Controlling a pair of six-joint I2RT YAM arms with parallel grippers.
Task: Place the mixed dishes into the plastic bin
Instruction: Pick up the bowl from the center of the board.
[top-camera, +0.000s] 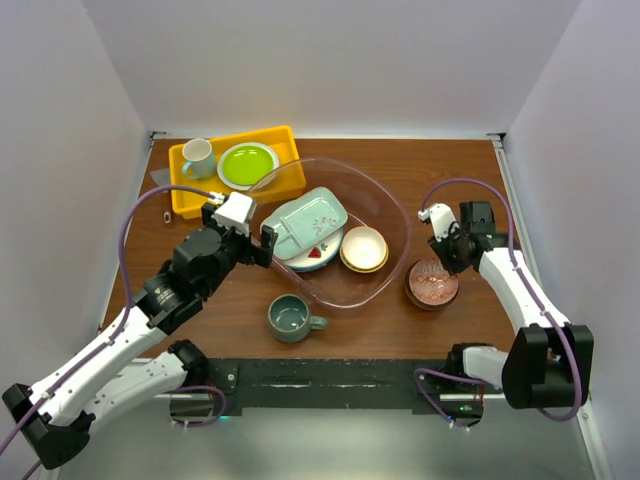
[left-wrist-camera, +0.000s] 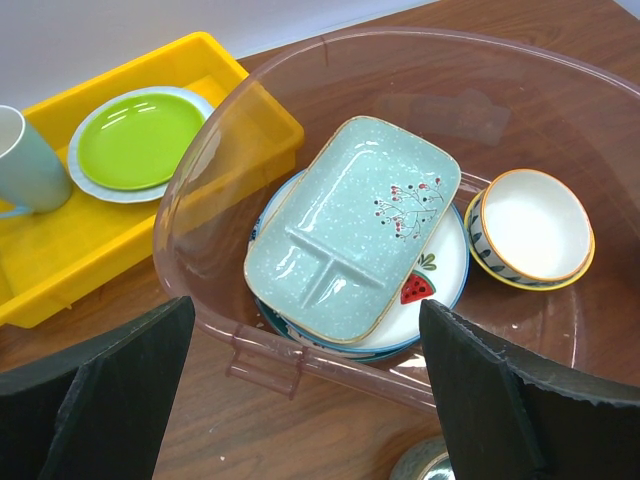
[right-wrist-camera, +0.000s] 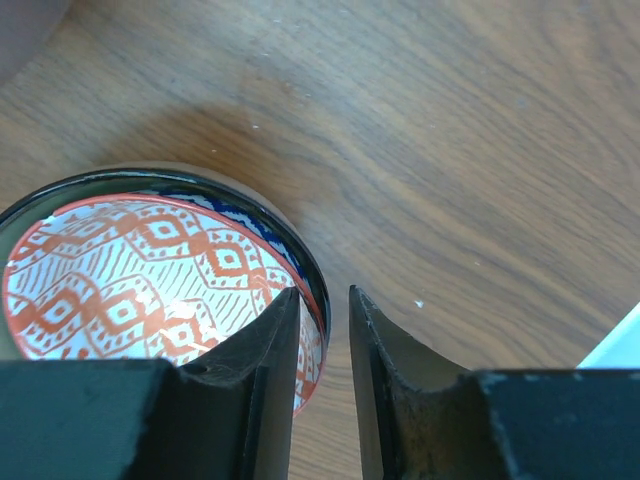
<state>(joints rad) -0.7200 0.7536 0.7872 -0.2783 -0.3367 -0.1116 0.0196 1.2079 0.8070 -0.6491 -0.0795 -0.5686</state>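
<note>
The clear pink-tinted bin holds a pale-green divided tray lying on a white plate with a red fruit mark, with a white-inside bowl beside them. My left gripper is open and empty at the bin's near-left rim, well above and to the left of the tray, plate and bowl. A grey-green mug stands on the table in front of the bin. My right gripper has its jaws nearly together astride the rim of the reddish-brown bowl, which rests on the table right of the bin.
An opaque yellow tray at the back left holds a lime-green plate and a pale mug. The bin's back-left corner overlaps it. White walls close in the table on three sides.
</note>
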